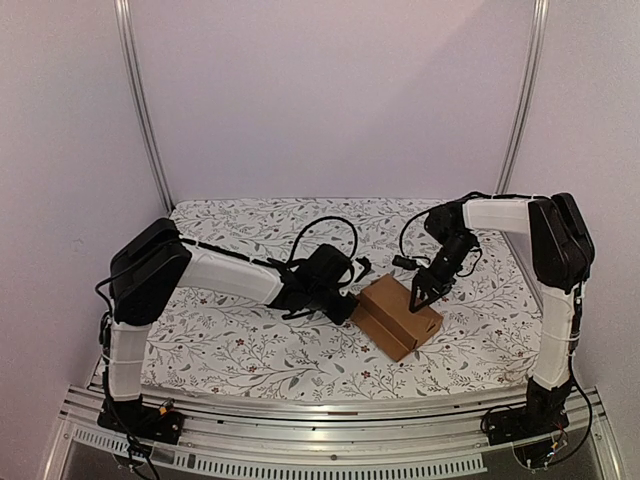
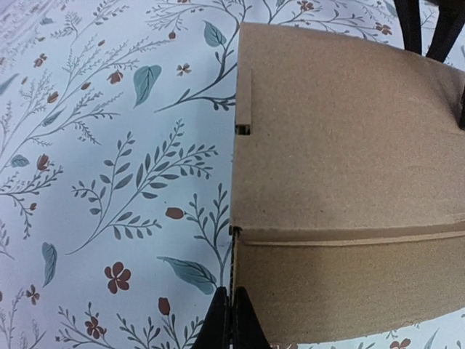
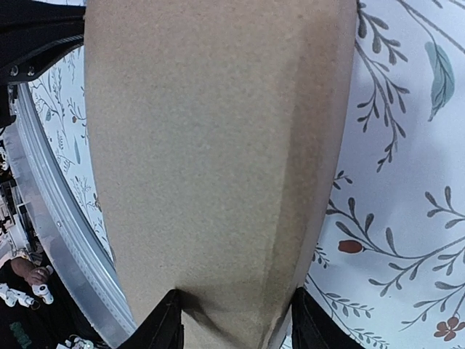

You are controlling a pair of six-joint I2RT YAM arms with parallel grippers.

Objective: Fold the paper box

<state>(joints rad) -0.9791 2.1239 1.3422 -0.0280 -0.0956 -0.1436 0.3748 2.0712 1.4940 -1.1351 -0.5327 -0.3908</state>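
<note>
The paper box is plain brown cardboard, folded shut into a small oblong, lying at an angle on the flowered cloth right of centre. My left gripper sits low at its left end. In the left wrist view its fingers are pressed together right at the box's left edge; whether they pinch that edge I cannot tell. My right gripper comes down on the far right part of the box. In the right wrist view the right gripper's two fingers are parted and press down on the box's top.
The flowered cloth covers the table. A metal rail runs along the near edge, also seen as the rail in the right wrist view. Upright frame posts stand at the back corners. Cables loop above the left wrist.
</note>
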